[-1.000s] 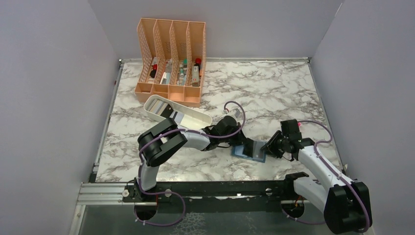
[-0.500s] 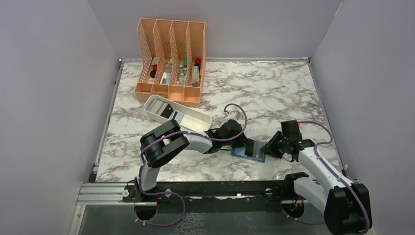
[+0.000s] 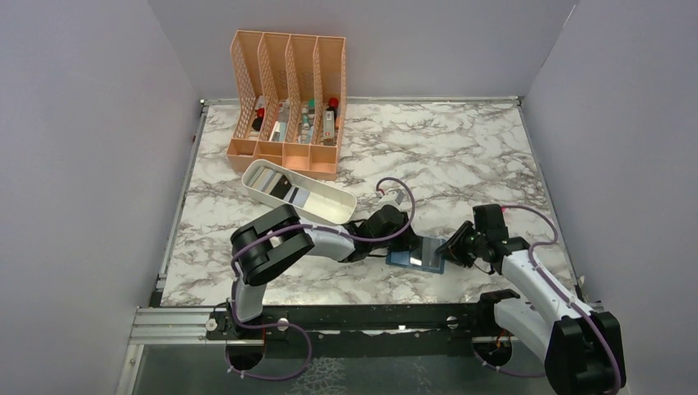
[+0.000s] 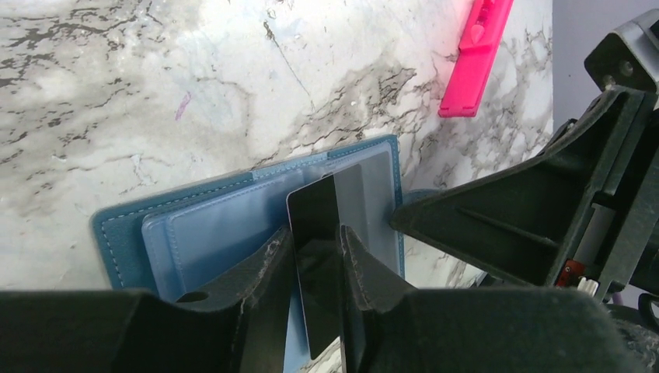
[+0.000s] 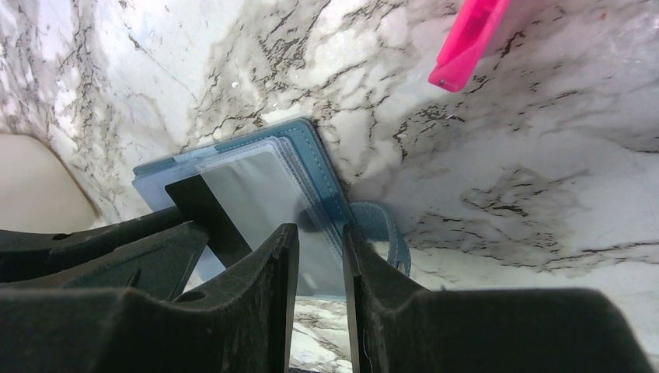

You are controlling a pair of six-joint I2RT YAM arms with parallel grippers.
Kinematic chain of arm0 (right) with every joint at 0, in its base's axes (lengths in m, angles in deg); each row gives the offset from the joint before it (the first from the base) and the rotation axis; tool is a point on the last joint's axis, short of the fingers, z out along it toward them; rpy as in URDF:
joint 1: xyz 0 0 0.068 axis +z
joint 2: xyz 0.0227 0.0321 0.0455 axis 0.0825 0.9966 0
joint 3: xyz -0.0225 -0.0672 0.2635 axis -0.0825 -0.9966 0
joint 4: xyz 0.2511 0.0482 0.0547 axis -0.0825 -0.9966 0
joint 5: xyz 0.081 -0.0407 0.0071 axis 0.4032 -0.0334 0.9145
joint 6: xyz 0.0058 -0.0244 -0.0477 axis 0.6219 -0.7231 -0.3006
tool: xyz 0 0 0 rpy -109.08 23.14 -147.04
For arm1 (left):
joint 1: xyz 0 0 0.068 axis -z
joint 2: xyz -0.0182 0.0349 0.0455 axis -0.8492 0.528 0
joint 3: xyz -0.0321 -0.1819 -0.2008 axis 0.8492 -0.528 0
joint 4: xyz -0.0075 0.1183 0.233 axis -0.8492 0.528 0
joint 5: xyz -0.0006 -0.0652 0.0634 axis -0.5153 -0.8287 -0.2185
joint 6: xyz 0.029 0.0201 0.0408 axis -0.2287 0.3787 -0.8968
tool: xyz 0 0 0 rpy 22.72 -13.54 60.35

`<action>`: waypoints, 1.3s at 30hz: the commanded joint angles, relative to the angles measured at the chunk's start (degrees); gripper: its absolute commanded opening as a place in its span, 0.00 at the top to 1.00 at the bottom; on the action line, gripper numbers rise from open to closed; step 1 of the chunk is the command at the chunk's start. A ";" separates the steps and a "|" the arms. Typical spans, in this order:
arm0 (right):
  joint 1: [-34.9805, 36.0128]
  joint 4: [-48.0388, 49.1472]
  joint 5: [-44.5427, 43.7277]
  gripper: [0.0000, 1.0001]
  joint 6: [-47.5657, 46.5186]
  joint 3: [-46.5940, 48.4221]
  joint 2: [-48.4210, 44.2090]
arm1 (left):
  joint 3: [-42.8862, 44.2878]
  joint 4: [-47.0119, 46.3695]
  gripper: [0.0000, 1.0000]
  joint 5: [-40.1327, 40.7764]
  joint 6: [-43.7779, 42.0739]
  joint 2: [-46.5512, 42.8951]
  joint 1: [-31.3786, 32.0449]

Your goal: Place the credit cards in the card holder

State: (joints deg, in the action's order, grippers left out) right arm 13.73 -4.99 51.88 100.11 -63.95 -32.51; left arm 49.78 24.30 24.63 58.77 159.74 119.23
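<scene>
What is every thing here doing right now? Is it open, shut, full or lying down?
card holder: open, flat on the table.
dark-striped card: lying on the holder's inside.
left end effector: flanking the card; grip unclear.
right end effector: at the holder's edge; grip unclear.
white tray: lying flat, cards inside.
peach organizer: upright, small bottles inside.

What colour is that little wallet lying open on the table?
The card holder is teal-blue outside, lighter blue-grey inside; the left wrist view shows it best.
</scene>
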 commanded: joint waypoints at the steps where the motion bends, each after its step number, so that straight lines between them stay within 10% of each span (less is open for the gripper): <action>1: 0.50 0.50 2.56 0.67 -1.10 -3.02 -0.01 | -1.70 0.41 0.70 0.29 -2.00 -2.40 0.69; 39: 0.50 2.97 3.09 0.74 2.49 -4.98 -3.17 | -1.53 -1.28 0.54 0.22 -4.61 -3.17 1.93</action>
State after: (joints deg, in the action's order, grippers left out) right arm 13.73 3.03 57.15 103.61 -69.26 -35.52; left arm 49.67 22.03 25.63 57.53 160.22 120.19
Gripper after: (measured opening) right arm 0.266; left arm 0.437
